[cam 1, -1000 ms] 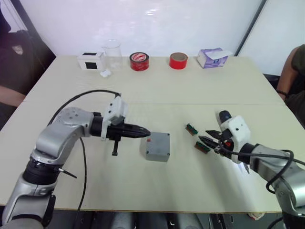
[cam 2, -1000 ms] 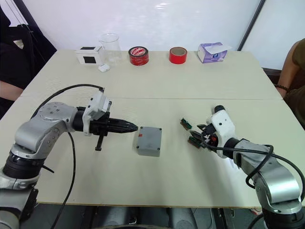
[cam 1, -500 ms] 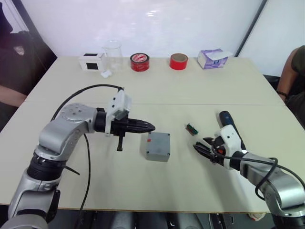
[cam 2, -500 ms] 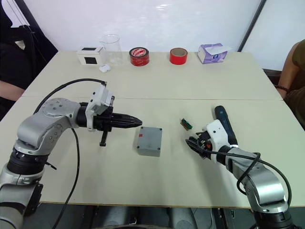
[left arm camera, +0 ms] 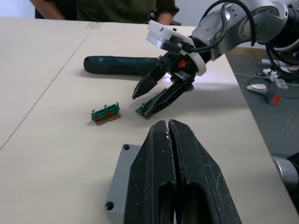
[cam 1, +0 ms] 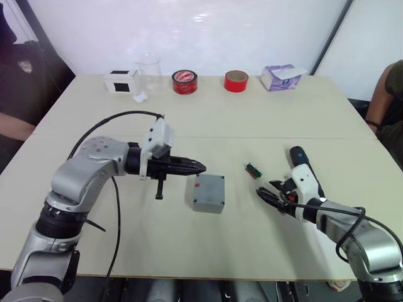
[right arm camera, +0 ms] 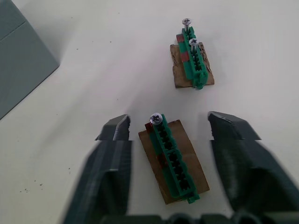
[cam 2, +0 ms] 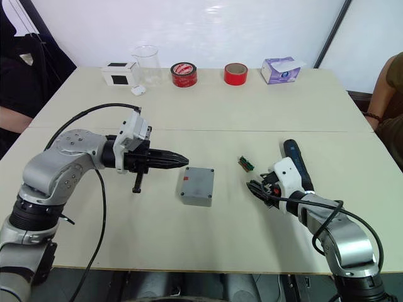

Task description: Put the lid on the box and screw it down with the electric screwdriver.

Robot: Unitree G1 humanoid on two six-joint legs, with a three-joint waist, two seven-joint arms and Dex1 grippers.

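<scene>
The small square grey box (cam 1: pixel 209 193) is seen at the table's centre with the flat grey lid (cam 2: pixel 198 183) already seated on it; screws are not judged driven, so fastening remains. The left gripper (cam 1: pixel 194 168), fingers pressed together on nothing, is held just beside the box at its 9 o'clock. The right gripper (right arm camera: pixel 169 132) is spread wide around a green terminal strip on brown card (right arm camera: pixel 172 160), not clamped; a second green strip (cam 1: pixel 254 170) lies near, at its 11 o'clock. The black pen-shaped electric screwdriver (cam 2: pixel 295 162) lies ungrasped at the box's 3 o'clock. The beige table (cam 1: pixel 264 119) carries red tape rolls (cam 1: pixel 184 81), a glass beaker (cam 1: pixel 148 65) and a purple tissue carton (cam 1: pixel 280 77) at 12 o'clock, before a white wall.
</scene>
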